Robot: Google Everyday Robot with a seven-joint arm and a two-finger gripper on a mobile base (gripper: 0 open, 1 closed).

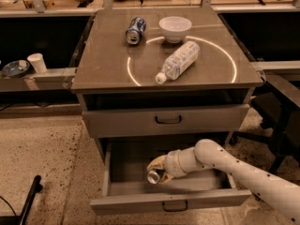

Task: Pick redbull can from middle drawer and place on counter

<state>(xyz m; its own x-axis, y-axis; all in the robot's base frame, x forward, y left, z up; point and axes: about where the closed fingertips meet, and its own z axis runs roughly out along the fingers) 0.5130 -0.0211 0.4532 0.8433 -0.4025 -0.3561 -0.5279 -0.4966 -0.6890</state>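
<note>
The redbull can [153,176] is being clasped by the gripper [158,169] inside the opened middle drawer [168,201], just behind its front edge, with bare floor being shown either side.

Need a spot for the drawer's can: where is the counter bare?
Bare: front-left of the counter, before the blue can, and the right half of the ring beside the bottle. Crowded: the back, with that can and the bowl. The tool, in the middle drawer, grips the redbull can.
</note>
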